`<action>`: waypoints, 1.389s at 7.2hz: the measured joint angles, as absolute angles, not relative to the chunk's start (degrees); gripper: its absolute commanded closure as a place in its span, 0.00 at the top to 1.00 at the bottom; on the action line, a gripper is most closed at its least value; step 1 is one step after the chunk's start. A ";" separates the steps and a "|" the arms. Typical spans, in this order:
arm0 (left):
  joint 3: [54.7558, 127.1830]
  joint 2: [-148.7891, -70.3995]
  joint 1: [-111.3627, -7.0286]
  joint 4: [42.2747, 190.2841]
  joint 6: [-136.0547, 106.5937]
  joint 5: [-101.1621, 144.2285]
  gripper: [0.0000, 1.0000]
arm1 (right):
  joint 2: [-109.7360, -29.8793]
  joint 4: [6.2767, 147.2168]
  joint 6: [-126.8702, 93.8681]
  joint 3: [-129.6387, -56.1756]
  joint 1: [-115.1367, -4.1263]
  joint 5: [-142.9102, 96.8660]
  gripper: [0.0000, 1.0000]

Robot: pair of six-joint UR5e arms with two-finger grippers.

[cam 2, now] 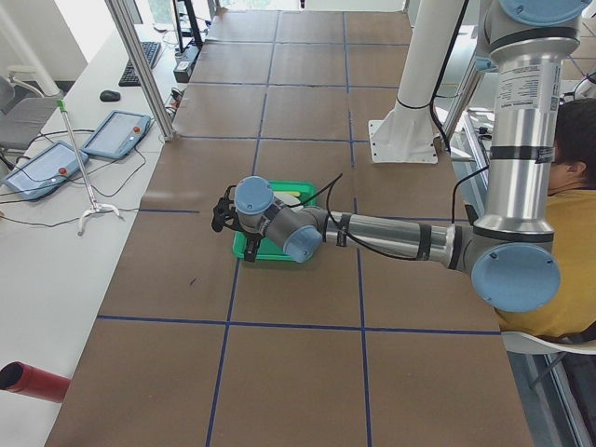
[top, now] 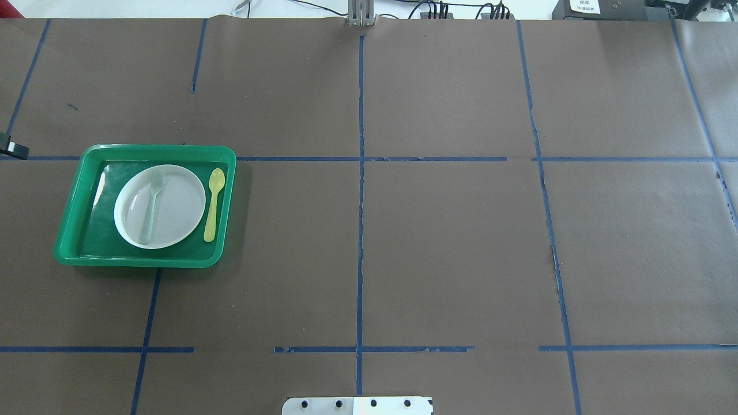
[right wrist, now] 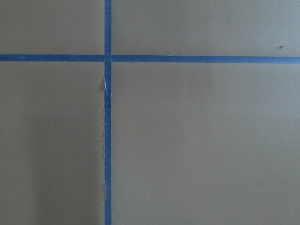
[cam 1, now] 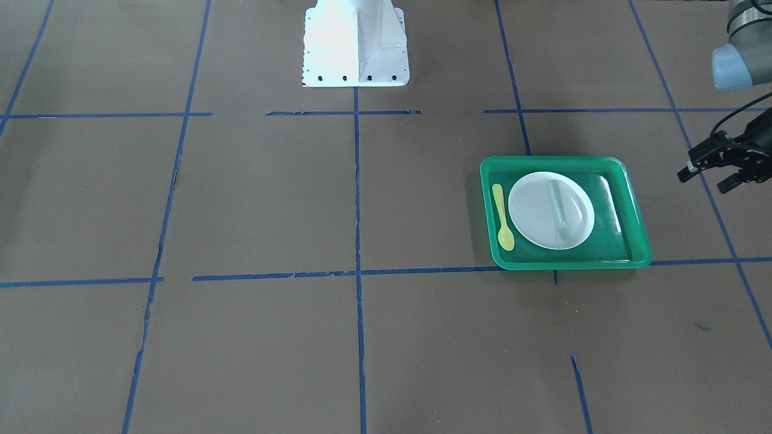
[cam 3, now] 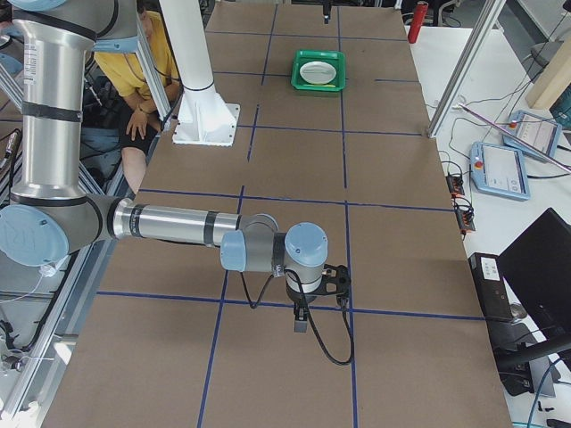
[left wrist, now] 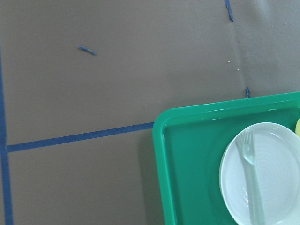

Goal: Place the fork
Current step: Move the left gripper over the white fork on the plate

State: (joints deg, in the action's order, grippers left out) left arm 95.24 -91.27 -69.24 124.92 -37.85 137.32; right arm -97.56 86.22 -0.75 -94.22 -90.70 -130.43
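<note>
The pale translucent fork (cam 1: 561,212) lies flat on the white plate (cam 1: 531,211) inside the green tray (cam 1: 633,241), tines towards the table's far side from the robot. It also shows in the overhead view (top: 152,203) and the left wrist view (left wrist: 252,180). My left gripper (cam 1: 704,181) hovers beside the tray, off its outer side, open and empty; only its tip (top: 12,151) shows overhead. My right gripper (cam 3: 308,312) shows only in the right side view, well above bare table far from the tray. It is open.
A yellow plastic spoon (cam 1: 502,218) lies in the tray beside the plate, on the side towards the table's middle. The robot's white base (cam 1: 356,42) stands at the table's robot side. Blue tape lines cross the brown table. An operator sits beside the robot.
</note>
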 measured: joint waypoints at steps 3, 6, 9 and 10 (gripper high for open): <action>95.32 -95.83 -58.62 126.23 -51.20 126.49 1.00 | -97.56 86.22 -0.79 -94.22 -90.70 -130.43 1.00; 95.20 -98.71 -52.78 123.83 -54.61 120.28 0.96 | -97.56 86.20 -0.79 -94.22 -90.70 -130.47 1.00; 94.43 -103.99 -48.00 113.54 -53.54 119.33 0.89 | -97.56 86.22 -0.79 -94.22 -90.70 -130.43 1.00; 94.04 -104.11 -47.59 112.81 -53.25 119.31 0.87 | -97.56 86.20 -0.79 -94.22 -90.70 -130.43 1.00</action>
